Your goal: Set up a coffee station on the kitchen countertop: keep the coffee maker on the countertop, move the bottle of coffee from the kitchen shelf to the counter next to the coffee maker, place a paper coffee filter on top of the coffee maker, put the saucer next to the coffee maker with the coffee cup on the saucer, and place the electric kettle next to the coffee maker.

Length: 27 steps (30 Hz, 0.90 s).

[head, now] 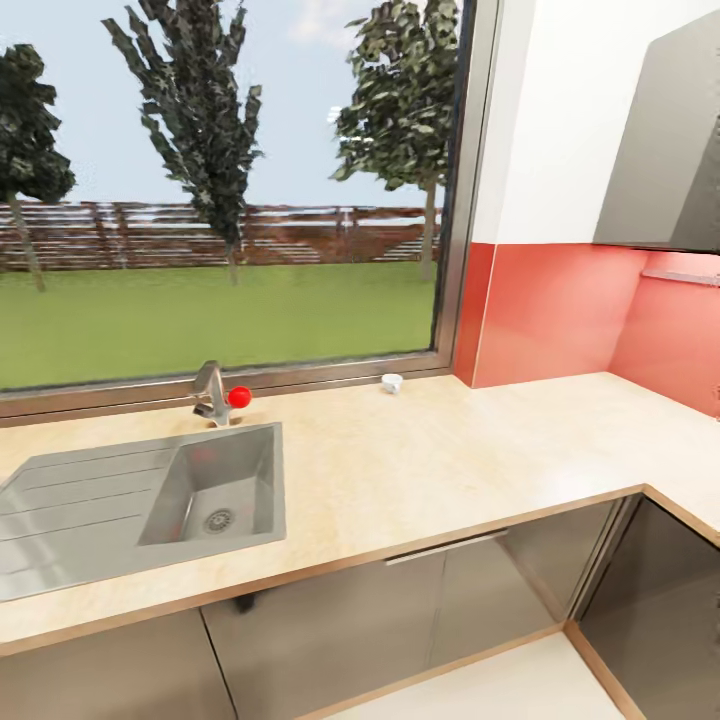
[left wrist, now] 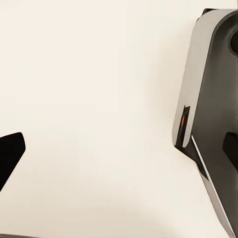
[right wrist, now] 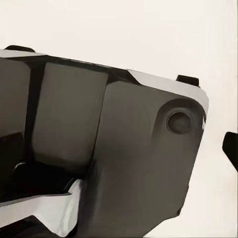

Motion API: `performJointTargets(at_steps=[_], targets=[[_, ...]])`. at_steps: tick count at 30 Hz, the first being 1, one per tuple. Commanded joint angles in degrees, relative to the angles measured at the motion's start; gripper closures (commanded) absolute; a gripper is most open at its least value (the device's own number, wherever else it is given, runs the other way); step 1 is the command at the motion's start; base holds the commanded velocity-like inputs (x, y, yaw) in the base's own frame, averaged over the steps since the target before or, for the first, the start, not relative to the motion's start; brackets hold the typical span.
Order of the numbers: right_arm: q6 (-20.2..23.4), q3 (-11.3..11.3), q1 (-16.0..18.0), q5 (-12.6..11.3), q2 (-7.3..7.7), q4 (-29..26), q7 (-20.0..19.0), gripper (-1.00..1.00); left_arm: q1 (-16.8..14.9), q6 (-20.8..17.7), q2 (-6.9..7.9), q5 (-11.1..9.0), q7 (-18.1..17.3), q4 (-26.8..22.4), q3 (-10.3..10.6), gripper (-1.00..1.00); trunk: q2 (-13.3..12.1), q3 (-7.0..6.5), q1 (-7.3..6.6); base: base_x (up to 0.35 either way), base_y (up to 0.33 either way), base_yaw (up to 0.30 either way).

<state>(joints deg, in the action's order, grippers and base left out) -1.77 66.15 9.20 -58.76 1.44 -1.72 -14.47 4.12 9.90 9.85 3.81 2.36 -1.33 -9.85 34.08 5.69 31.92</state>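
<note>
- Sunlit and quiet, the kitchen countertop (head: 420, 470) runs in pale beige wood-look under a wide window (head: 230, 190), and we look down on it from the head camera.
- We see a steel sink (head: 215, 490) with its ribbed drainboard (head: 70, 510) set into the worktop at our left, a faucet (head: 210, 392) with a red knob (head: 239, 396) standing just behind the basin.
- We find the coffee cup (head: 391, 382), tiny and white, on the counter close to the window sill, well apart from the sink and near the red backsplash (head: 550, 310).
- We note grey cabinet fronts (head: 400, 610) below the worktop, and a grey wall cabinet (head: 670, 160) above the corner at our right.
- Beyond the glass we see lawn, trees and a wooden fence (head: 200, 235).
- Our left wrist camera looks over a pale floor (left wrist: 99, 109) at part of the robot's grey and dark body (left wrist: 213, 114); a dark fingertip (left wrist: 10, 153) shows at the edge, and we cannot tell how the jaws stand.
- Our right wrist camera shows the robot's dark body (right wrist: 124, 158) close up, with a dark fingertip (right wrist: 231, 148) at the edge; the jaws' state is likewise unclear to us.
</note>
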Motion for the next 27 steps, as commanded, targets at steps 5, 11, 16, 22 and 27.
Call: performJointTargets(at_steps=[5,11,16,22,27], targets=[[-0.01,0.58,0.02,-0.30,2.73,0.02,1.56,-1.00,0.01,0.08,-0.01,0.41,0.16,-0.07,-0.39,-1.00,0.07,0.09,0.02,0.000,-0.290,0.000],[0.09,0.79,0.01,0.02,6.65,0.05,1.64,-1.00,0.01,0.09,-0.01,0.39,0.18,-0.07,-0.50,-1.00,0.07,0.09,0.02,0.000,-0.290,0.000],[0.11,0.81,0.02,0.08,7.20,0.00,1.57,-1.00,0.01,0.12,-0.02,0.37,0.19,-0.07,-0.60,-1.00,0.07,0.11,0.02,0.000,-0.290,0.019],[0.12,0.83,0.02,0.41,7.19,-0.03,1.55,-1.00,0.01,0.12,-0.01,0.32,0.19,-0.01,-0.70,-1.00,0.07,0.41,0.02,0.000,-0.290,0.198],[0.15,0.83,-0.01,0.45,7.18,-0.05,1.55,-1.00,0.01,0.12,-0.01,0.29,0.19,-0.06,-0.70,-1.00,0.07,0.67,0.02,0.000,-0.290,0.217]])
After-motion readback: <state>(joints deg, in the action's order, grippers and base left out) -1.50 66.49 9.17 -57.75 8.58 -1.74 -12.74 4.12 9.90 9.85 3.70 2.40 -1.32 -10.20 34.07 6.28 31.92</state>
